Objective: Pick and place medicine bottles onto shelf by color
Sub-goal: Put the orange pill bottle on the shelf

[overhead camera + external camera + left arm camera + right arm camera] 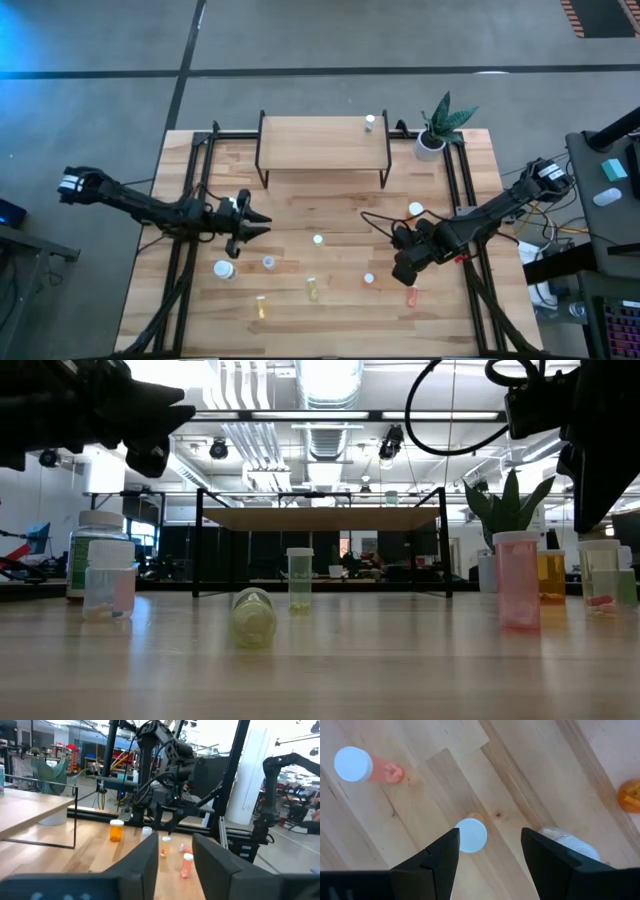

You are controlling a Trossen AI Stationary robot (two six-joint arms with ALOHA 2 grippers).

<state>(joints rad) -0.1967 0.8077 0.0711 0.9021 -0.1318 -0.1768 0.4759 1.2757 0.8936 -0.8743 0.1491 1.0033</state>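
Near the table's front edge stands a pink bottle (411, 295). Behind it the right gripper (489, 845) hovers with jaws apart over a white-capped bottle (471, 835). The left gripper (262, 227), jaws apart and empty, is before the shelf (322, 142), which carries one bottle (369, 122).

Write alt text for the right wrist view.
The right gripper, open, hangs over a small white-capped bottle standing on the wooden table. An orange-red bottle stands off to one side, an amber one shows at the picture's edge, and a clear one shows behind one finger.
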